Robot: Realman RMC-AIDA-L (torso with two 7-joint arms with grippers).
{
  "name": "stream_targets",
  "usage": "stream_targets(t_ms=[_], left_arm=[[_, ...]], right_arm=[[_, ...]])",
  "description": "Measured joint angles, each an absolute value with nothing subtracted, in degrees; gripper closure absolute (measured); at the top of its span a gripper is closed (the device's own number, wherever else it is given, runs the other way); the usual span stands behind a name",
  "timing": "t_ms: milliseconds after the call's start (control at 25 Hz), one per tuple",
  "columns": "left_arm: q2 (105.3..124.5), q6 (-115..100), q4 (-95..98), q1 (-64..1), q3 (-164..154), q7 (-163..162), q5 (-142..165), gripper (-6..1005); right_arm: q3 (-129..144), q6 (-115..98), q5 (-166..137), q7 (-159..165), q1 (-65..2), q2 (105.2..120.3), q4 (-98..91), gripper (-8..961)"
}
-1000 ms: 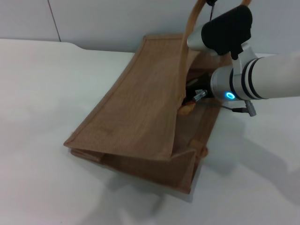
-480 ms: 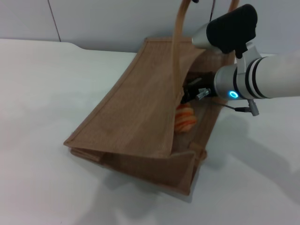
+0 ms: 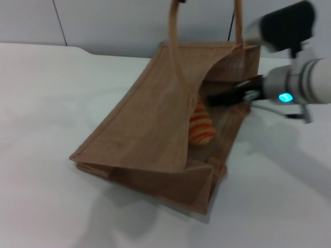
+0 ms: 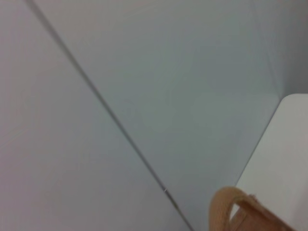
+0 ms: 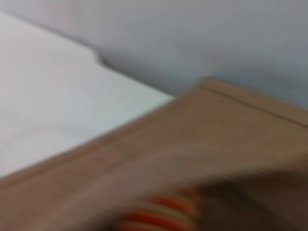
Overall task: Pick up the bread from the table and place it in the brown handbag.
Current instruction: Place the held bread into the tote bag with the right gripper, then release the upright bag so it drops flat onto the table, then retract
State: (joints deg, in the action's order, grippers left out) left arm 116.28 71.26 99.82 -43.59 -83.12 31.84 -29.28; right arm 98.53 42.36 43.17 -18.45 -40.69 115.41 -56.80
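The brown handbag (image 3: 147, 121) lies tilted on the white table (image 3: 46, 103) with its mouth held open; one handle (image 3: 173, 46) is pulled up past the top of the head view and also shows in the left wrist view (image 4: 225, 208). The bread (image 3: 201, 126), tan with orange stripes, lies inside the bag by the front wall; it also shows in the right wrist view (image 5: 159, 216). My right gripper (image 3: 213, 99) is open and empty at the bag's mouth, just above and right of the bread. My left gripper is out of view above the handle.
A grey wall (image 3: 114, 20) stands right behind the table's far edge. The right arm (image 3: 305, 82) reaches in from the right over the table. Bare tabletop lies left and in front of the bag.
The bread has dropped out of my right gripper into the bag. The right gripper has pulled back to the right. The handle has been moved to the left and the mouth is wider.
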Motion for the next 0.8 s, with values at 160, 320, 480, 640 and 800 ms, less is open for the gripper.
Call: stream_targets(t_ms=[160, 320, 480, 640, 800], left_arm=[[116.28, 71.3, 99.1, -42.4, -80.7, 32.1, -29.3, 834], [116.25, 70.6, 99.0, -40.7, -79.4, 32.2, -29.3, 827], [116.23, 69.3, 98.0, -39.5, -79.1, 32.3, -29.4, 819], [116.25, 68.1, 96.6, -39.4, -78.8, 32.4, -29.7, 812], [116.40, 65.5, 95.8, -39.3, -78.8, 33.0, -29.9, 804]], right_arm=[[90.3, 45.9, 34.9, -18.2, -35.7, 115.64, -62.2, 75], [85.6, 45.3, 29.9, -18.0, -32.4, 115.72, -63.9, 76], [82.4, 42.9, 27.0, -17.9, -30.4, 115.75, -64.2, 77], [79.9, 42.3, 26.8, -18.1, -29.9, 115.75, -63.8, 79], [80.0, 41.9, 26.8, -18.2, -30.3, 115.76, -62.9, 83]])
